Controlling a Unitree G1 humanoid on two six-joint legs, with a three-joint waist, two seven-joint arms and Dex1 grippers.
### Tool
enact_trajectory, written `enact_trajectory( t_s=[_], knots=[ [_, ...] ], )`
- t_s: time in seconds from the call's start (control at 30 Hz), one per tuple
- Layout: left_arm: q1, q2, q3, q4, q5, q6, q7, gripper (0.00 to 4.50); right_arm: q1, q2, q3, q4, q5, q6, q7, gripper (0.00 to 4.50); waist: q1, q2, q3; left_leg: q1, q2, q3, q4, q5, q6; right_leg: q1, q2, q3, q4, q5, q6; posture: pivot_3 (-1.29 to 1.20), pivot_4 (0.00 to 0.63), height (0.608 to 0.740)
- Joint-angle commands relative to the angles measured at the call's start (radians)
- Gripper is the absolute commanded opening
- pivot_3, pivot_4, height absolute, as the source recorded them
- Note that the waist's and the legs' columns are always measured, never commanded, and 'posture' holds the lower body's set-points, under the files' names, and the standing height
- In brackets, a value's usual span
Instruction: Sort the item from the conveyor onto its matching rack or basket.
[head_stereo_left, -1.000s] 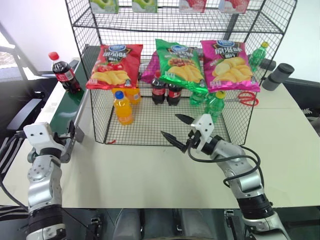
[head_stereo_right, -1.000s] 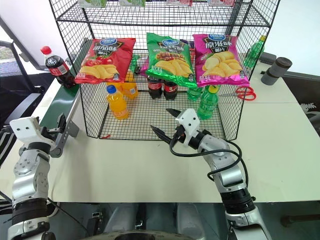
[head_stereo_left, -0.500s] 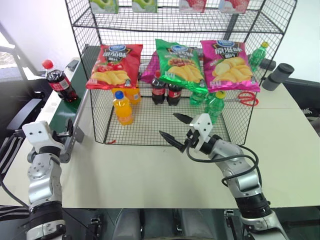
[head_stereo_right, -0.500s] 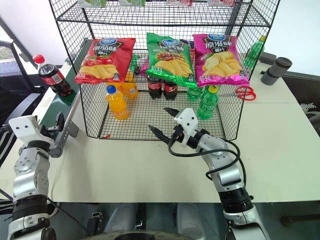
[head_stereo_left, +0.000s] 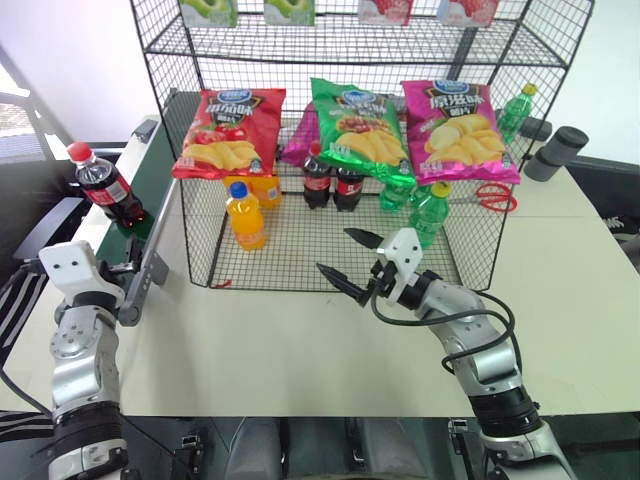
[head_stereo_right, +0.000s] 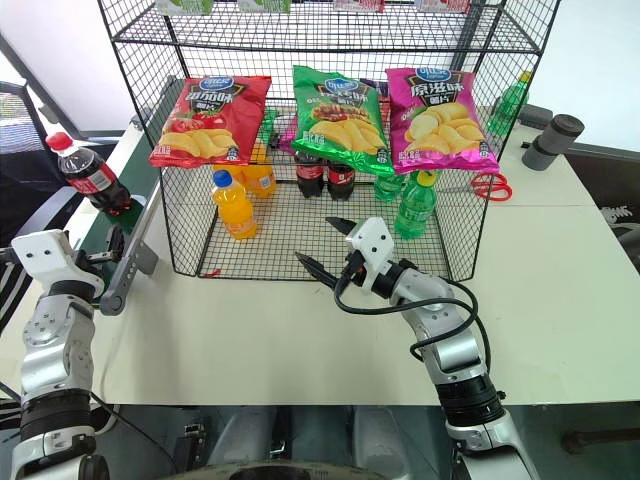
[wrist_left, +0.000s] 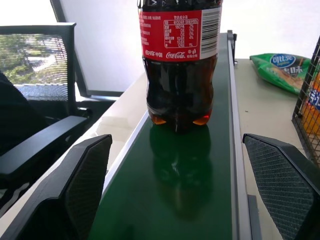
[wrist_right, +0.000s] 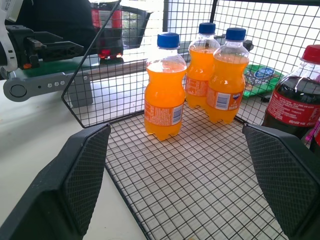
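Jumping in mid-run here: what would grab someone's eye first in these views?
Probably the three bright crisp bags, red, green and pink, hanging along the front of the black wire rack at the back of the table. Next, the cola bottle standing upright on the green conveyor at the table's left edge, directly ahead of the open left gripper. The open right gripper hovers at the rack's front.

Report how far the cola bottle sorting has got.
Done: nothing visible yet. The small brown cola bottle with red cap stands upright on the dark green conveyor belt, ungrasped. In hand: the left tool is open, facing the bottle. The right tool hangs open at the front edge of the black wire rack. Left: grasp the bottle and set it in the rack, likely beside the two cola bottles there.
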Motion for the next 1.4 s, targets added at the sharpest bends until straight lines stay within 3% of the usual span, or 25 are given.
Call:
enact_trajectory(
  t_s=[0.03,0.73,0.8,0.9,1.23,1.4],
  knots=[
    [-0.012,0.019,0.030,-0.011,-0.007,-0.016,0.007,4.50,-0.009,0.005,0.000,-0.018,0.003,-0.023,-0.001,4.40,0.000,0.000,0.000,0.000,0.000,0.000,0.000,0.000,0.000,0.000,0.000,0.000,0.000,0.000,0.000,0.00,0.150,0.740],
    [-0.023,0.033,0.045,0.020,0.006,-0.031,0.037,4.50,-0.004,-0.001,0.002,-0.023,0.005,-0.020,0.007,4.40,-0.001,0.000,0.000,0.000,0.000,0.000,0.000,0.000,0.000,0.000,0.000,0.000,0.000,0.000,0.000,0.00,0.150,0.740],
    [-0.021,0.033,0.046,0.019,0.007,-0.032,0.041,3.95,-0.004,-0.001,0.002,-0.022,0.005,-0.020,0.008,4.50,0.000,0.000,0.000,0.000,0.000,0.000,0.000,0.000,0.000,0.000,-0.001,0.000,0.000,0.000,0.000,0.00,0.150,0.740],
    [-0.018,0.034,0.045,0.017,0.006,-0.032,0.042,2.74,-0.004,-0.001,0.002,-0.023,0.005,-0.019,0.008,4.50,0.000,0.000,0.000,0.000,0.000,0.000,0.000,0.000,0.000,0.000,-0.001,0.000,0.000,0.000,0.000,0.00,0.150,0.740],
    [0.012,0.091,0.088,-0.120,-0.078,-0.018,-0.060,2.71,-0.018,-0.010,-0.010,-0.039,0.030,0.005,0.021,4.50,-0.001,-0.002,0.001,-0.001,0.000,0.000,0.000,0.000,0.000,-0.001,-0.001,0.000,0.000,0.000,0.000,0.00,0.150,0.740],
    [0.026,0.186,0.108,-0.305,-0.251,0.096,-0.223,2.71,-0.036,-0.039,-0.024,-0.087,0.143,0.114,0.100,4.50,-0.001,-0.007,0.001,-0.002,0.001,-0.001,0.000,0.000,0.000,-0.002,-0.001,-0.001,-0.001,0.000,0.000,0.00,0.150,0.740]
  ],
)
